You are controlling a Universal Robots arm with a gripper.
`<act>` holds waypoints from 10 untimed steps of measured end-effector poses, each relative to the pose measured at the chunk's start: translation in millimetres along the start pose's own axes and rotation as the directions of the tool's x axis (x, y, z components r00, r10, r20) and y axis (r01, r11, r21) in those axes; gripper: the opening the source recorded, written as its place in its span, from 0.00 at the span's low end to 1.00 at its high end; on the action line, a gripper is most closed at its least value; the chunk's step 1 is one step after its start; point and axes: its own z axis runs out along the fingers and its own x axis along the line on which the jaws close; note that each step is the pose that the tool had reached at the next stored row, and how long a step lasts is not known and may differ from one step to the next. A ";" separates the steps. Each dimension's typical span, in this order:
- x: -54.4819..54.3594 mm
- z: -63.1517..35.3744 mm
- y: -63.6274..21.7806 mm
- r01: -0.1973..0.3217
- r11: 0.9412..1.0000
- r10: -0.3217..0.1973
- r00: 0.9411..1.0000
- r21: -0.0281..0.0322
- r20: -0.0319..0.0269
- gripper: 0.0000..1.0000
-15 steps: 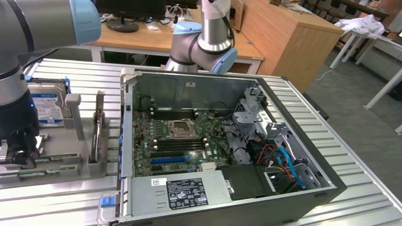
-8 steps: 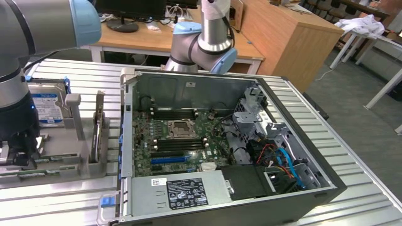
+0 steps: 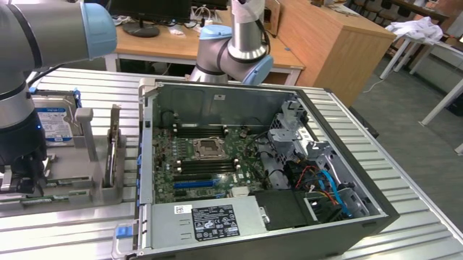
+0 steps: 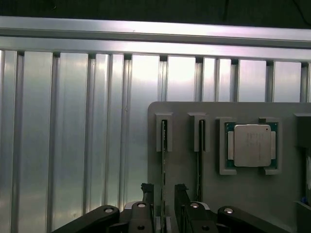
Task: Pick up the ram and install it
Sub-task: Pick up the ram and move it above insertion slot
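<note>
Two ram sticks stand on edge in the slots of a grey holder (image 4: 184, 116). My gripper (image 4: 164, 190) is open, one finger (image 4: 147, 190) on each side of the nearer ram (image 4: 164, 145), with a gap showing. The second ram (image 4: 199, 155) runs parallel just beside it. In the exterior view the gripper (image 3: 21, 181) hangs low over that holder (image 3: 79, 189), at the exterior view's left of the open computer case (image 3: 253, 162). The motherboard's black memory slots (image 3: 210, 131) lie beside the processor socket (image 3: 210, 147).
A square silver processor chip (image 4: 251, 144) sits in a pocket of the holder beside the ram slots. A silver hard drive with a blue label (image 3: 54, 124) stands behind the gripper. The ribbed aluminium table (image 4: 73, 145) surrounds the holder. The power supply (image 3: 210, 219) and cables (image 3: 326, 184) fill the case's near side.
</note>
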 end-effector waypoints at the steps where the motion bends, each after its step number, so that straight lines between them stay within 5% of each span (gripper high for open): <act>1: 0.0 0.0 0.0 0.000 1.000 0.000 1.000 0.000 0.000 0.31; 10: 0.0 8.0 -0.1 0.000 1.000 0.000 1.000 0.000 0.000 0.31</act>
